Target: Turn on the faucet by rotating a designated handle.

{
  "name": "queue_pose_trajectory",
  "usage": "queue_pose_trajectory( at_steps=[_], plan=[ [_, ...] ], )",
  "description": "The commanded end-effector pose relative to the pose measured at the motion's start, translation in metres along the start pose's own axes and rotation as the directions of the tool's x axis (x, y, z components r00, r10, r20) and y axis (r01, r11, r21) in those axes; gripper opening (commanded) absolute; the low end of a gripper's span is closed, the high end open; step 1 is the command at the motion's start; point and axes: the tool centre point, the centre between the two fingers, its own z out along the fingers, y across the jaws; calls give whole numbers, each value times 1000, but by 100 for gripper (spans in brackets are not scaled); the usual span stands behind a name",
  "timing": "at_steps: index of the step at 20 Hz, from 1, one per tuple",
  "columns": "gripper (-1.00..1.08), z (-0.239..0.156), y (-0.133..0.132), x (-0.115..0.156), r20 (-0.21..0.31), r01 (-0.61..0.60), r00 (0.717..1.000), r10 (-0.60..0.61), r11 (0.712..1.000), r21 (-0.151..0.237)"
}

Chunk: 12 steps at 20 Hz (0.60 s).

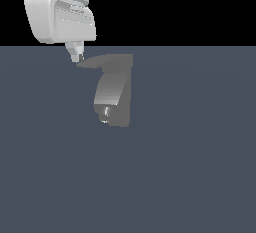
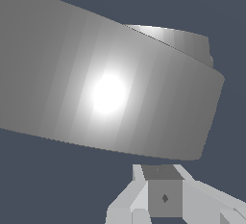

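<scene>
**Grey lever, white gripper at its tip**

Grey faucet stands on the dark blue-grey surface, near its far edge and somewhat toward the exterior view's left. I see its curved spout ending in 1 small shiny nozzle. On top lies the handle, a flat blade tapering toward the exterior view's left. My white gripper hangs at that tapered tip, seemingly touching it. Whether its fingers are parted or closed I cannot tell. The wrist view is filled by the handle's broad, glaring surface.
</scene>
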Motion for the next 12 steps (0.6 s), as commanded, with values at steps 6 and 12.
queue_pose_trajectory(
  at_steps=[6, 12],
  plan=[
    [-100, 12, 22, 18, -9, -7, 1000, 7, 1000, -30],
    [-100, 2, 16, 34, -3, -3, 1000, 3, 1000, -7]
  ],
)
